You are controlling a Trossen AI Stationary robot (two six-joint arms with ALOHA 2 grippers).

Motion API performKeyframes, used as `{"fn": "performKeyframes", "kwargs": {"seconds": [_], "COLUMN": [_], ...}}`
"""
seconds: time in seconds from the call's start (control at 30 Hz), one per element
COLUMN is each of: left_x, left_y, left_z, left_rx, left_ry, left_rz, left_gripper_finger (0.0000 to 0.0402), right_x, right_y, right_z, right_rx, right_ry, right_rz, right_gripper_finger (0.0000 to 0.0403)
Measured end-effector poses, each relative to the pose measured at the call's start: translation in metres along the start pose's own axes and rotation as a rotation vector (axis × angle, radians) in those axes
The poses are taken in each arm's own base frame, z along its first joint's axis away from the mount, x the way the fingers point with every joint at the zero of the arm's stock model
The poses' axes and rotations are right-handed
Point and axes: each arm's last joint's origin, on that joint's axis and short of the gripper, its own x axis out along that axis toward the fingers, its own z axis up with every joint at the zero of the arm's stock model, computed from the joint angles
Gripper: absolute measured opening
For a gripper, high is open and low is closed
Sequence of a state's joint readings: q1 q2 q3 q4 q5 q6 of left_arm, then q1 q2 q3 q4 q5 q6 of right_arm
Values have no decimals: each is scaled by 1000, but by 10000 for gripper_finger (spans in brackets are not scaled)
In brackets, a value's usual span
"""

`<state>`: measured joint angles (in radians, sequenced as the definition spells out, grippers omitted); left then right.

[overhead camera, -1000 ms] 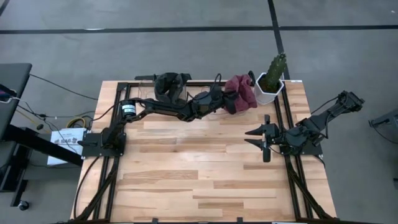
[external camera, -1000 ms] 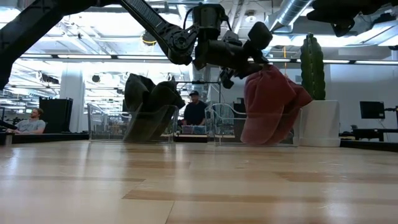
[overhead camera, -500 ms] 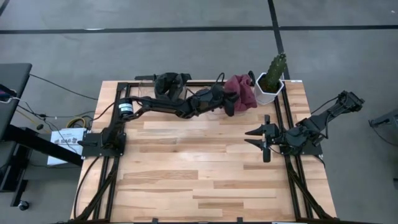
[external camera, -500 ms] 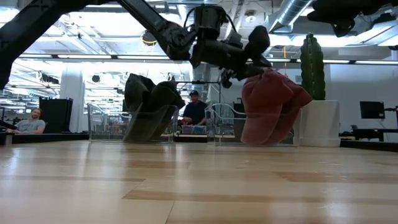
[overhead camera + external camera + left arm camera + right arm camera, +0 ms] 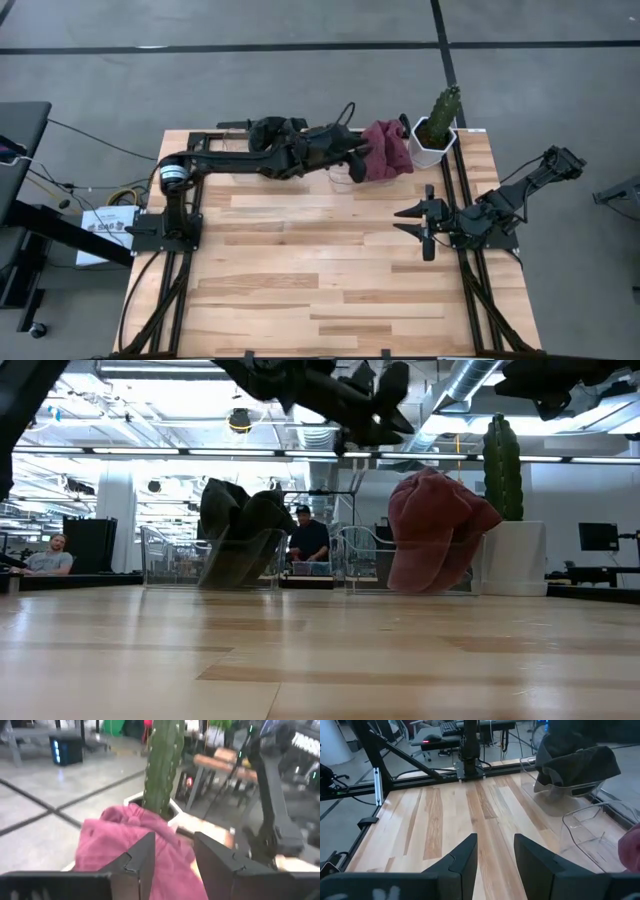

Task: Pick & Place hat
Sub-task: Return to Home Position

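Observation:
A dark red hat (image 5: 387, 150) sits in a clear bin (image 5: 362, 565) at the table's far edge, standing tall above the rim (image 5: 437, 525). My left gripper (image 5: 360, 163) hangs open just left of the hat and higher than it (image 5: 392, 405). In the left wrist view the hat (image 5: 112, 845) shows beyond the open fingers (image 5: 174, 840). My right gripper (image 5: 400, 221) waits open near the table's right edge, above bare wood (image 5: 495, 840).
A second clear bin (image 5: 210, 560) to the left holds a dark hat (image 5: 272, 132). A cactus in a white pot (image 5: 436, 130) stands right of the red hat. Bare wooden table (image 5: 320, 260) spreads toward the near edge. People sit in the room behind (image 5: 305, 540).
My left gripper has let go of the red hat and risen. The hat has stayed in the clear bin, settling slightly.

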<state>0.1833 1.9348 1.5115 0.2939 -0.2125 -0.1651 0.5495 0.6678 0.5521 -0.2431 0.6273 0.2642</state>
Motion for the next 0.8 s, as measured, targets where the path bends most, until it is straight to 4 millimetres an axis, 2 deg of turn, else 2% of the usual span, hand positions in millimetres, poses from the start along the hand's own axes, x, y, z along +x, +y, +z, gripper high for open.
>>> {"fn": "performKeyframes", "kwargs": {"seconds": [0.17,0.33,0.43,0.6,0.8], "left_x": [-35,-88,-126,-194,-262], "left_y": [-1,-17,-28,-36,-18], "left_z": [25,46,51,38,-2], "left_rx": [30,63,81,108,68], "left_ry": [153,313,330,312,233], "left_rz": [-56,-143,-196,-290,-278], "left_gripper_finger": [132,132,132,132,132], "right_x": [0,0,0,0,-1], "right_y": [0,0,0,0,-1], "right_z": [-1,-1,-1,-1,0], "right_rx": [-5,-8,-18,-37,-29], "right_ry": [6,9,9,12,1], "right_rz": [-2,-3,-2,-3,0], "right_gripper_finger": [118,118,118,118,118]}}
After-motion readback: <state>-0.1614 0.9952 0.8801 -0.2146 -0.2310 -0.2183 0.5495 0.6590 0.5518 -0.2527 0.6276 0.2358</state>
